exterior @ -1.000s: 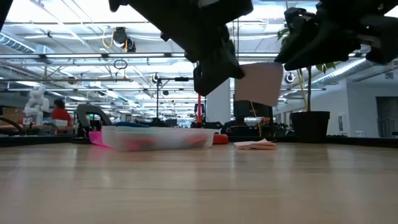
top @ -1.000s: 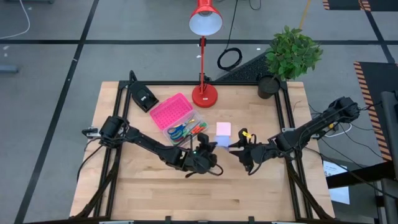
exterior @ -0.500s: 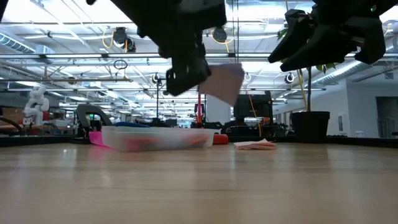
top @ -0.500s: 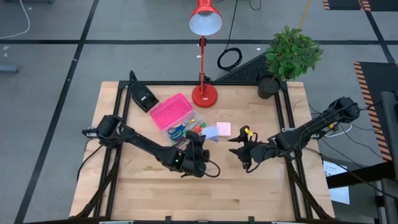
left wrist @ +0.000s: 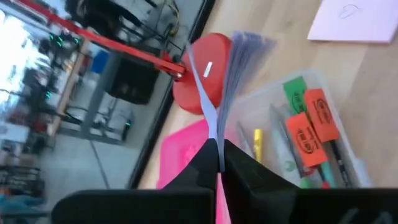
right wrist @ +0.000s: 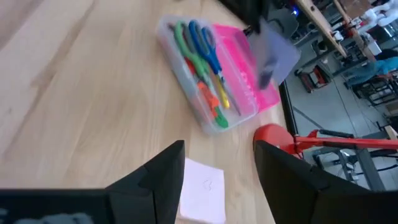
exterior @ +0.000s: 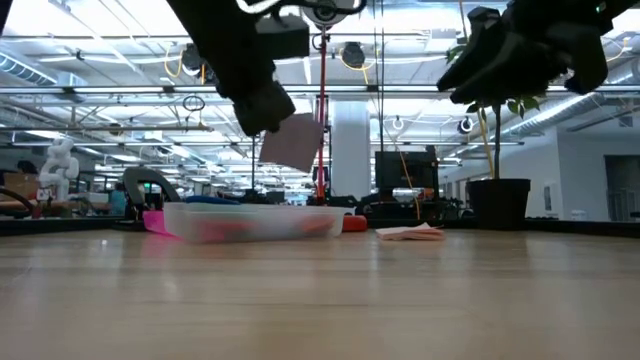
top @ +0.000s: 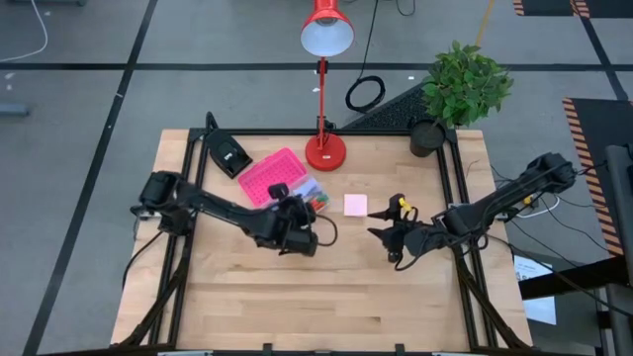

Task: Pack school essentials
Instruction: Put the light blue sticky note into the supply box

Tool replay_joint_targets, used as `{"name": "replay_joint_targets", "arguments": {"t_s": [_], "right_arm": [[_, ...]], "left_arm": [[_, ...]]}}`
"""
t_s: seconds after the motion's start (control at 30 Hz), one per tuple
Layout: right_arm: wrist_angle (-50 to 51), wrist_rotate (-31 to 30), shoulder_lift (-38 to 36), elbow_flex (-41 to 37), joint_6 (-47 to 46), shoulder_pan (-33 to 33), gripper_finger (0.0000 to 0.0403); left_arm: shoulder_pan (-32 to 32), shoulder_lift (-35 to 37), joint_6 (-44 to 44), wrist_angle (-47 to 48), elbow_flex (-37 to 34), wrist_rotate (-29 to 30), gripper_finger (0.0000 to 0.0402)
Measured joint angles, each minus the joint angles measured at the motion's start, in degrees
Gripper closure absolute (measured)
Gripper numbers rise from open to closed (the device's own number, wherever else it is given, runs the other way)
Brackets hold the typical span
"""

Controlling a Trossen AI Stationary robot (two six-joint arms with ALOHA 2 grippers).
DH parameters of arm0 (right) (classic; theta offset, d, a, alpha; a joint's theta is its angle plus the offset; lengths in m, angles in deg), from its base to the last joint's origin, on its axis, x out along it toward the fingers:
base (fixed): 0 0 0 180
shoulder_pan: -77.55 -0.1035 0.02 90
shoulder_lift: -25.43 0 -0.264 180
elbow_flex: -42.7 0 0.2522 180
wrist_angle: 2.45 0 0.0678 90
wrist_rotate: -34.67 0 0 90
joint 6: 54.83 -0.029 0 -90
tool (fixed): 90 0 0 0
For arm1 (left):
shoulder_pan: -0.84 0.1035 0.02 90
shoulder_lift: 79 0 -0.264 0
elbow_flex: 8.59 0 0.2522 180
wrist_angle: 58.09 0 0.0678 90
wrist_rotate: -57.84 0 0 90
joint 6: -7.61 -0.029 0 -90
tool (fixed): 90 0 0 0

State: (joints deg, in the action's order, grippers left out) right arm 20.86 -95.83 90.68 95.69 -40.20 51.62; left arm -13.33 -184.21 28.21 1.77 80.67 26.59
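My left gripper (top: 300, 210) is shut on a pale blue sticky-note pad (left wrist: 219, 87) above the clear plastic box (top: 302, 201). The box's pink lid (top: 269, 178) lies open beside it. Scissors, pens and erasers (left wrist: 306, 134) lie in the box. A pink sticky-note pad (top: 355, 205) lies flat on the table, right of the box. My right gripper (top: 386, 245) hovers open to the right of the pink pad (right wrist: 202, 196), with nothing between its fingers. My left gripper pinches one edge of the blue pad (left wrist: 217, 138) between its two fingers. The pad shows edge-on in the wrist view and sticks out beyond the fingertips. In the low view it hangs tilted (exterior: 293, 141) below the gripper, clear of the box.
A red desk lamp (top: 325, 150) stands behind the box. A black wedge-shaped device (top: 227, 154) sits at the far left, and a potted plant (top: 461, 89) stands at the far right corner. The near half of the wooden table (top: 326, 297) is bare.
My left gripper has carried the blue pad from beside my right gripper toward the table's left and far edge. The pad now hangs over the box and has tipped from nearly upright to slanted. My right gripper has stayed about where it was.
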Motion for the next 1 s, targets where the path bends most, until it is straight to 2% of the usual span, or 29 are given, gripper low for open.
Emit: {"name": "replay_joint_targets", "arguments": {"t_s": [0.17, 0.53, 1.0], "right_arm": [[0.5, 0.0, -2.2, 0.0, -0.4, -0.1, 0.0215], [3.5, 0.1, -4.9, 0.0, -1.8, -0.1, 0.0216], [4.1, 0.1, -5.5, 0.0, -2.0, -0.1, 0.0216]], "left_arm": [[3.3, -1.6, 0.9, -4.2, 0.0, -5.2, 0.0396], [5.9, -5.0, 3.6, -4.4, -0.1, -2.6, 0.0393], [7.6, -5.1, 8.3, -4.3, -2.6, -3.6, 0.0397]]}}
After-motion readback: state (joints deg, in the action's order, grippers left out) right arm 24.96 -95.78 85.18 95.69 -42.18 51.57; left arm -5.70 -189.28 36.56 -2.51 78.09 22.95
